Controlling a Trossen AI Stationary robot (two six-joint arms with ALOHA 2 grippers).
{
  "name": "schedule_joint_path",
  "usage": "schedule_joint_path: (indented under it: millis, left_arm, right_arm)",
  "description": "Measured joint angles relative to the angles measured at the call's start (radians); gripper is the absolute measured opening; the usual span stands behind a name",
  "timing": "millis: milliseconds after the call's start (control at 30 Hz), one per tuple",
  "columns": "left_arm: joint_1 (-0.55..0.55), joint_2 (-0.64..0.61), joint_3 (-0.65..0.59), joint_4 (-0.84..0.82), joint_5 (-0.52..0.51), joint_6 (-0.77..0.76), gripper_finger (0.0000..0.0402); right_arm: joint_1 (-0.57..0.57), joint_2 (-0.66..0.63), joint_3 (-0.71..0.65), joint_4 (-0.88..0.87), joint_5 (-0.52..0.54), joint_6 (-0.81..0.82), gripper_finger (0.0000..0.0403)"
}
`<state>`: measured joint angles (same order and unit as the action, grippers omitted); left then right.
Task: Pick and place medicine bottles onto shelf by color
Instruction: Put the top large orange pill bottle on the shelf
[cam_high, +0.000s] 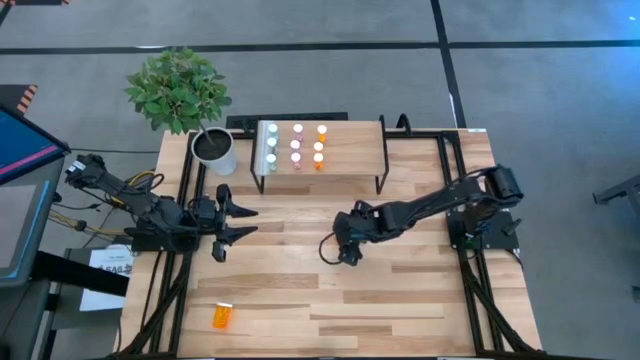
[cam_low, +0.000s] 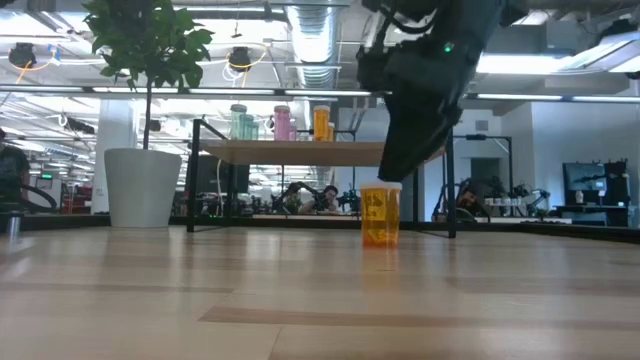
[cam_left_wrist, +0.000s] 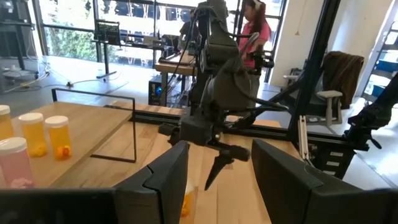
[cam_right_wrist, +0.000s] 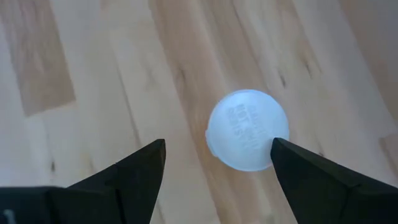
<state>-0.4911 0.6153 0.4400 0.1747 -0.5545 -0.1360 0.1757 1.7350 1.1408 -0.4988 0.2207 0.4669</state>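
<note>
Right gripper (cam_high: 347, 251) hangs over the middle of the table (cam_high: 400, 300), fingers spread wide and pointing down. Right wrist view: the white cap of an upright orange bottle (cam_right_wrist: 247, 137) sits between the two dark fingers (cam_right_wrist: 130, 177), nearer one of them and at or touching that finger's inner edge; the other finger stands well clear. No grasp made. Low view: the same orange bottle (cam_low: 380, 215) stands on the tabletop directly under the gripper, its cap partly masked by the dark fingers, so contact cannot be judged from there. In the high view the bottle itself is hidden under the gripper.

Left gripper (cam_high: 228, 222) waits near the left edge of the table, jaws parted and holding nothing.

Shelf (cam_high: 350, 150) stands along the far edge of the table. On its left part, three columns of bottles: green bottles (cam_high: 271, 143), pink bottles (cam_high: 296, 143), orange bottles on the shelf (cam_high: 320, 145). Exact count per column is hard to read from above.

One more fallen orange bottle (cam_high: 222, 316) lies on its side near the table's near-left corner.

Potted plant (cam_high: 190, 100) stands at the far-left corner, just beside the shelf. Left wrist view: a person (cam_left_wrist: 255, 37) stands beyond the table, partly blocked by the right arm.
</note>
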Motion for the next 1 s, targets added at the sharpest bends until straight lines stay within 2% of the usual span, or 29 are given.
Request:
schedule_joint_path:
  millis: [200, 667, 833, 1000]
  left_arm:
    - [0.000, 0.000, 0.000, 0.001, 0.000, 0.000, 0.0167]
    - [0.000, 0.019, 0.000, 0.001, -0.002, -0.008, 0.0167]
    - [0.019, 0.158, 0.005, 0.016, 0.001, -0.020, 0.0167]
    - [0.085, 0.366, 0.074, 0.022, 0.079, -0.073, 0.0167]
  right_arm:
    - [-0.020, 0.024, -0.002, 0.004, 0.039, 0.003, 0.0315]
    - [-0.029, -0.003, 0.007, 0.002, 0.041, -0.004, 0.0315]
    - [-0.013, -0.063, 0.006, -0.006, 0.068, 0.001, 0.0315]
    - [0.052, -0.196, -0.023, -0.018, 0.227, 0.054, 0.0315]
